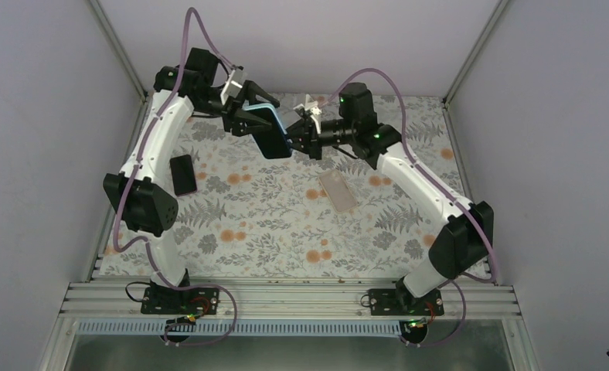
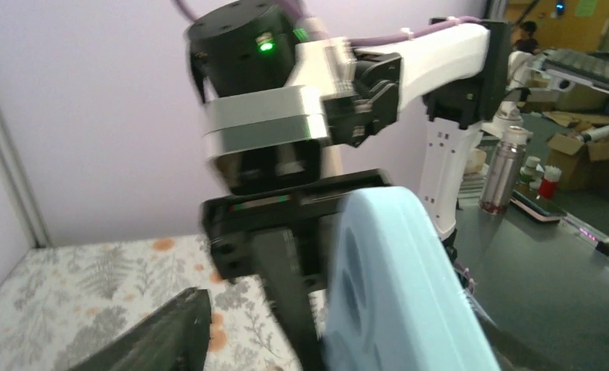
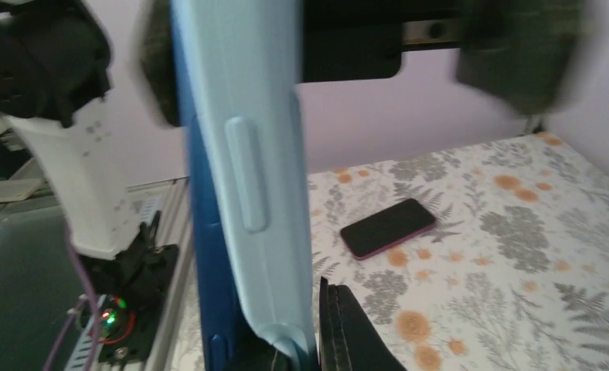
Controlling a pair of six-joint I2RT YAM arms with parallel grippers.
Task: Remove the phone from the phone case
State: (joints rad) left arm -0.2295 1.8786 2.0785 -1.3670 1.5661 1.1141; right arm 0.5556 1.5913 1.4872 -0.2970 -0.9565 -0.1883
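A dark blue phone [image 1: 273, 137] in a light blue case [image 1: 269, 107] is held in the air at the back of the table. In the right wrist view the case [image 3: 263, 193] stands off the phone [image 3: 205, 255] along its side. My right gripper [image 1: 294, 139] is shut on the case's lower corner [image 3: 317, 352]. My left gripper [image 1: 256, 124] is open around the upper end. In the left wrist view one finger [image 2: 162, 332] stands well apart from the case's back [image 2: 402, 286].
A second black phone [image 1: 182, 174] lies on the floral cloth at the left and also shows in the right wrist view [image 3: 389, 226]. A clear case [image 1: 338, 189] lies mid-table. Grey walls close the back and sides.
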